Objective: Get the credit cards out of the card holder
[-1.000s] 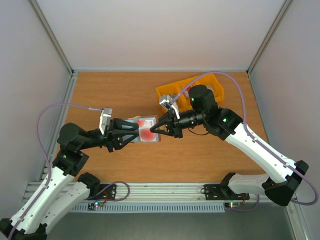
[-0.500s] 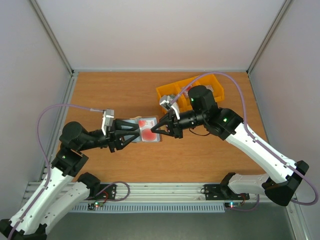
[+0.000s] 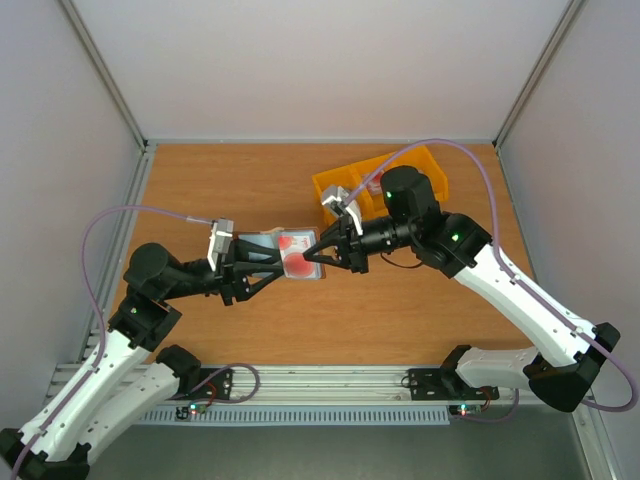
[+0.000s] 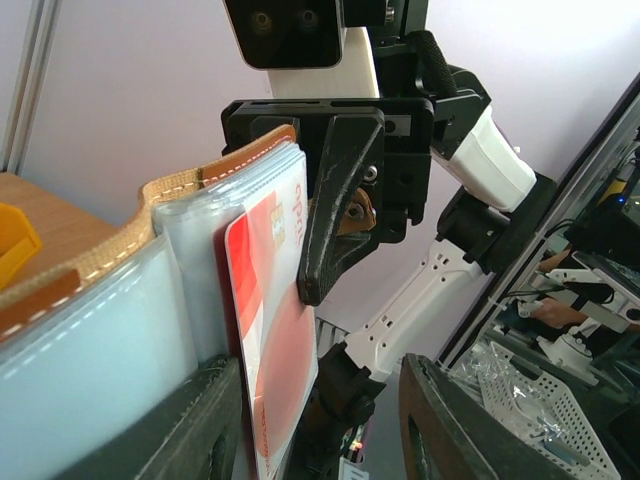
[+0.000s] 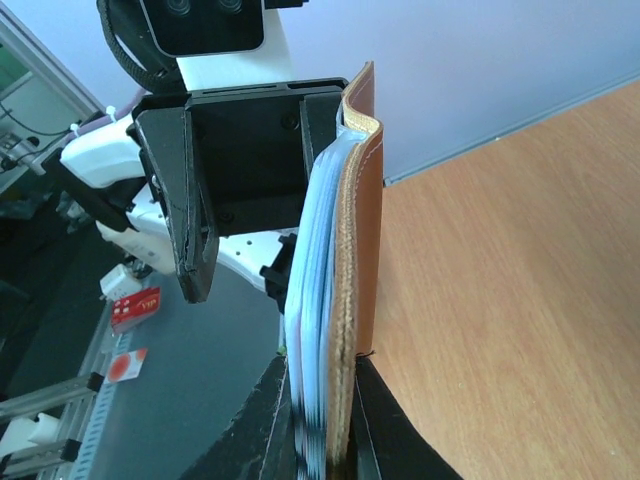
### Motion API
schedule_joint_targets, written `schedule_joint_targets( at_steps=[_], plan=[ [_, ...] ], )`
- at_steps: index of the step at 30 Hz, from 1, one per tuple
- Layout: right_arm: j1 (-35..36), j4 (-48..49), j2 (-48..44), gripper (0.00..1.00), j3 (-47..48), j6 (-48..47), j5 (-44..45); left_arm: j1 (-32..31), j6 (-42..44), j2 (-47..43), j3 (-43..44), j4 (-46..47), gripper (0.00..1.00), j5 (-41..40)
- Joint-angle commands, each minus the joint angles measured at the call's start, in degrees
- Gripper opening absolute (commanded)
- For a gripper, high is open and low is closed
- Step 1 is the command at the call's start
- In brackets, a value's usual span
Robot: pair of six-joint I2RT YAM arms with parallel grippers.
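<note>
Although my right gripper is clamped on the card holder, mid-frame in the top view, a red-and-white credit card sits in its sleeve between the parted fingers of my left gripper, so I judge extraction barely begun.

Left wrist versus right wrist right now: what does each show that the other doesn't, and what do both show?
Only the left wrist view: the red and whitish face of a credit card against the clear sleeves of the card holder, and a corner of the yellow bin. Only the right wrist view: the holder's brown leather back, edge-on, pinched in the right gripper, with the wooden table beside it. Both: the holder between the two facing grippers, the left gripper straddling it with a gap.
</note>
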Motion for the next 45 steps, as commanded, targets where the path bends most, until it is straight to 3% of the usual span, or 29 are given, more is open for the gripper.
schedule_joint_targets(
  at_steps=[1,6,25,30,36,39,42,45],
  plan=[
    [1.54,6.27,0.87,0.01,2.73,-1.09,-8.51,-1.13,-0.48,2.38,-1.11,3.09,0.44,2.6],
    [1.54,6.61,1.29,0.01,2.55,-0.92,-7.61,-2.14,-1.21,3.15,-0.57,7.16,0.41,4.32],
    [1.61,6.31,0.76,0.01,1.79,-1.11,-6.52,-2.43,-1.75,3.0,-1.05,7.75,0.32,0.08],
    [1.63,6.05,1.52,0.01,2.28,-1.58,-7.28,-2.42,-0.2,2.2,-0.59,7.61,0.24,1.58],
    [1.63,5.08,3.04,0.01,3.12,-1.78,-8.27,-2.44,-0.44,2.79,-1.35,9.01,0.0,1.24],
    [1.63,3.23,4.42,0.01,4.72,-2.27,-8.83,-2.43,-1.38,3.53,-1.22,9.04,0.0,1.33],
    [1.63,4.57,4.29,0.01,4.06,-2.32,-8.83,-2.52,-1.06,4.4,-1.22,9.85,0.14,2.98],
    [1.6,4.66,4.93,0.01,5.12,-2.35,-9.16,-2.61,-1.51,5.15,-0.34,8.9,0.19,2.34]
  ],
)
